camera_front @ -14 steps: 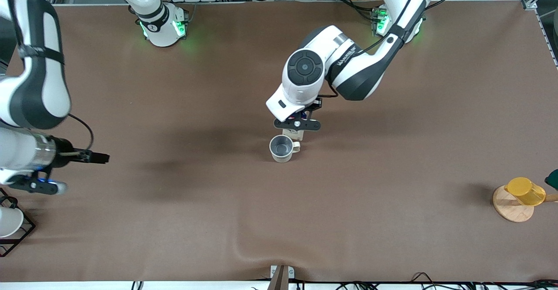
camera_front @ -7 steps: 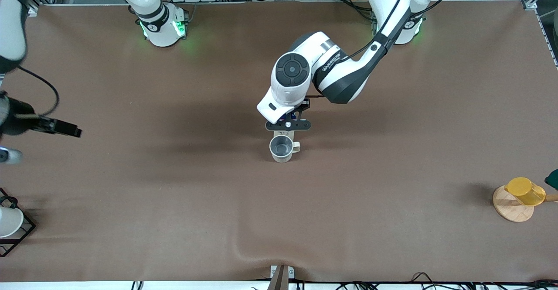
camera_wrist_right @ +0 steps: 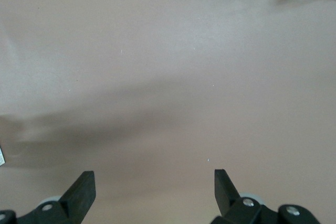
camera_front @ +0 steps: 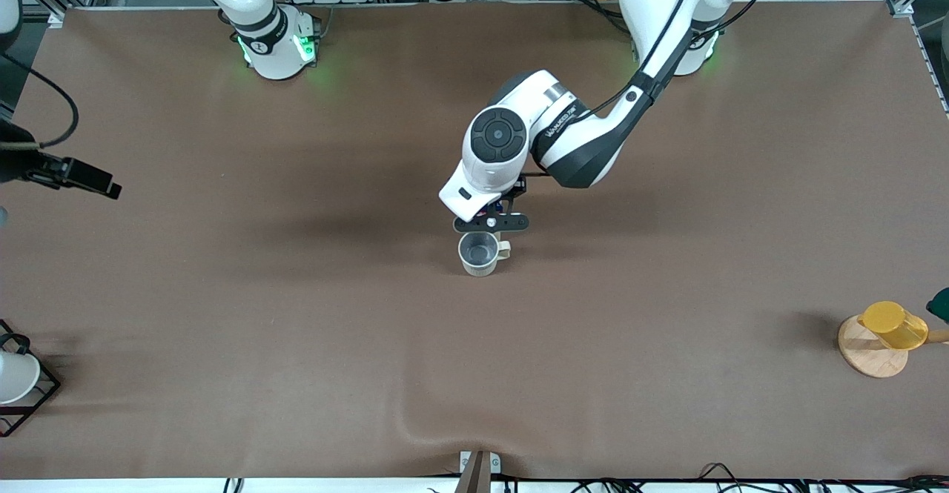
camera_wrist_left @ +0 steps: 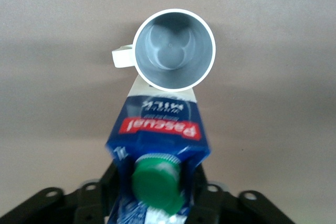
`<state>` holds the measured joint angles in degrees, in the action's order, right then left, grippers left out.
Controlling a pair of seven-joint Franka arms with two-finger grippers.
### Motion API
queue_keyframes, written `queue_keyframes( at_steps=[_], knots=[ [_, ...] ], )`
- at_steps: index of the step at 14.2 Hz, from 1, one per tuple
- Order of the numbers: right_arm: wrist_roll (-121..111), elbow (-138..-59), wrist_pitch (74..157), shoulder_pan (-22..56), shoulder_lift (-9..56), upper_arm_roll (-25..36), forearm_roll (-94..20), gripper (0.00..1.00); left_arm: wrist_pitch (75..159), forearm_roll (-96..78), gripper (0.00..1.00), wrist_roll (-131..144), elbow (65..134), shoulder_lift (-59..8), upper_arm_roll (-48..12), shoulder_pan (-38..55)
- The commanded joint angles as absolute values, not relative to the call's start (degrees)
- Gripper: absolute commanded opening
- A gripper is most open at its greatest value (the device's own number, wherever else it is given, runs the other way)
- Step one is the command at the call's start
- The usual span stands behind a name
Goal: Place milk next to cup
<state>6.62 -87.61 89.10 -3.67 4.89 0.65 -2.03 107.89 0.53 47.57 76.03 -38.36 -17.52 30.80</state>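
Note:
The cup is a cream mug with a grey-blue inside, standing upright mid-table with its handle toward the left arm's end. My left gripper is right over the spot beside the cup, on the side farther from the front camera, and hides the milk there. In the left wrist view, the left gripper is letting go of the milk, a blue carton with green cap and red band, upright and close against the cup. My right gripper is open and empty over bare table at the right arm's end.
A yellow cup hangs on a wooden stand with a round base at the left arm's end, with a dark green object at the edge. A white cup sits in a black wire rack at the right arm's end.
My left gripper has shifted a little toward the right arm's end with the milk, which is now hidden beneath it beside the cup. My right arm has drawn back toward the table's edge.

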Motion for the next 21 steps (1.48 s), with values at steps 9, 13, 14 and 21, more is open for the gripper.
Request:
queue_keyframes(
  at_steps=[9, 13, 14, 21],
  knots=[
    [6.50, -94.85, 94.05, -4.57, -1.58, -0.53, -1.67, 1.00, 100.38, 4.63, 1.00, 50.01, 75.66, -25.69, -13.98, 27.69],
    [6.85, -91.41, 92.02, -4.39, -1.23, -0.62, -1.67, 1.00, 96.68, 10.19, 1.00, 48.52, 76.02, -21.63, -13.71, 20.06],
    [6.86, -91.32, 92.11, -4.39, -1.23, -0.62, -1.67, 1.00, 95.72, 10.20, 1.00, 46.25, 75.94, -20.66, -13.80, 17.95],
    [6.77, -90.44, 92.20, -3.87, -1.05, -0.62, -1.76, 1.00, 87.89, 5.91, 1.00, 20.70, 76.98, -12.93, -14.24, 4.07]
  ],
)
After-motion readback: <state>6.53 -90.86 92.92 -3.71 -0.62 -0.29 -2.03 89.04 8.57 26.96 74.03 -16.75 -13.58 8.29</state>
